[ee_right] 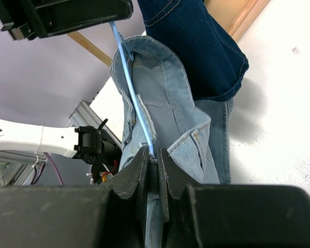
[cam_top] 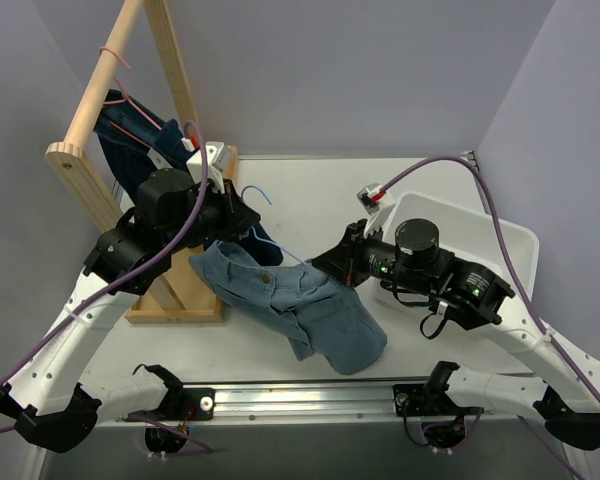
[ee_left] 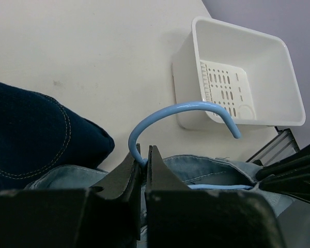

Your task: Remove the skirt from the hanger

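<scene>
A light blue denim skirt point(cam_top: 310, 305) hangs on a thin blue hanger point(cam_top: 262, 192) between my two grippers, and its lower part hangs above the table. My left gripper point(cam_top: 244, 216) is shut on the hanger's neck just below the hook point(ee_left: 186, 107). In the left wrist view the gripper point(ee_left: 143, 161) pinches the blue wire, with the skirt's waistband point(ee_left: 212, 168) behind it. My right gripper point(cam_top: 328, 265) is shut on the skirt's waistband at the hanger's end. In the right wrist view the gripper point(ee_right: 156, 157) holds the denim point(ee_right: 168, 98) beside the hanger bar point(ee_right: 130, 85).
A wooden rack point(cam_top: 100, 95) stands at the back left with dark blue jeans point(cam_top: 130, 130) hanging on it. The jeans also show in the left wrist view point(ee_left: 31, 134) and the right wrist view point(ee_right: 196, 41). A white bin point(cam_top: 510, 240) sits on the right.
</scene>
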Tool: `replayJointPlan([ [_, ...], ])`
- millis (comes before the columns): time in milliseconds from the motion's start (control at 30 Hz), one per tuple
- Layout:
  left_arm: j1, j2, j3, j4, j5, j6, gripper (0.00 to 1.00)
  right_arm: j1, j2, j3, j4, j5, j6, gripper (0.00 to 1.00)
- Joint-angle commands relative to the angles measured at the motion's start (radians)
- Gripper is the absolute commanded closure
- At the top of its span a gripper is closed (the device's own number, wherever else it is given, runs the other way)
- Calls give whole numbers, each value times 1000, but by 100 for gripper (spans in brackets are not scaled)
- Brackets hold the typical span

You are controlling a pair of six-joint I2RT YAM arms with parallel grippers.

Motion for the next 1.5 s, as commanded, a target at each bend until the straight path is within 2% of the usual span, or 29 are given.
replayJointPlan([
  [0,2,1,87,40,-107,34,98,1,-58,-17,-31,18,2,100],
  [300,2,9,145,14,-193,55,98,1,-190,-20,-134,76,2,100],
  [633,2,-65,118,46,-296,44,98,1,-328,-41,-211,116,37,100],
  [1167,4,-85,133,78,-428,35,98,-1,-431,-66,-260,147,70,100],
  [1467,4,-86,137,69,-411,31,98,-1,-460,-49,-289,182,68,100],
])
